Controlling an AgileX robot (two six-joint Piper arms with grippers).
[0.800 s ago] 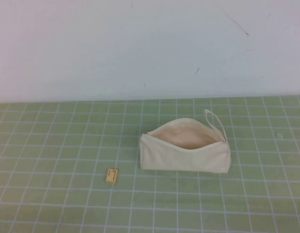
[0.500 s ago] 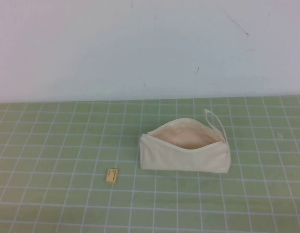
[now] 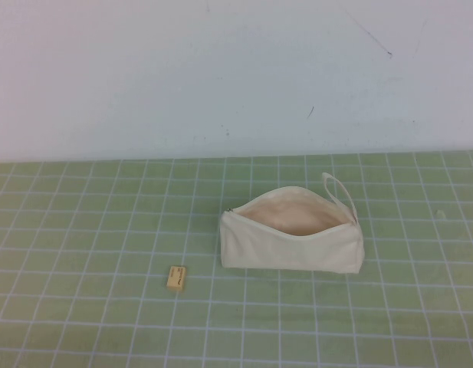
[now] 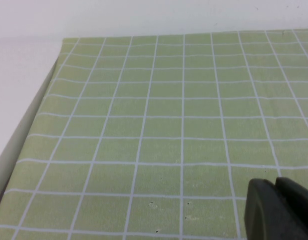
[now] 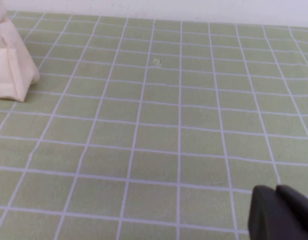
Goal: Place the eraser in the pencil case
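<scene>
The eraser (image 3: 175,277), a tiny pale yellow block with dark print, lies on the green grid mat, left of the pencil case. The pencil case (image 3: 291,234) is a cream-white zip pouch, unzipped, with beige lining showing and a loop strap (image 3: 339,192) at its right end. One end of it shows in the right wrist view (image 5: 11,65). Neither arm shows in the high view. My left gripper (image 4: 276,186) is shut and empty over bare mat. My right gripper (image 5: 275,192) is shut and empty over bare mat, well away from the pouch.
The green grid mat (image 3: 83,230) covers the table up to a pale wall (image 3: 221,77) at the back. In the left wrist view the mat's edge (image 4: 29,130) runs along one side.
</scene>
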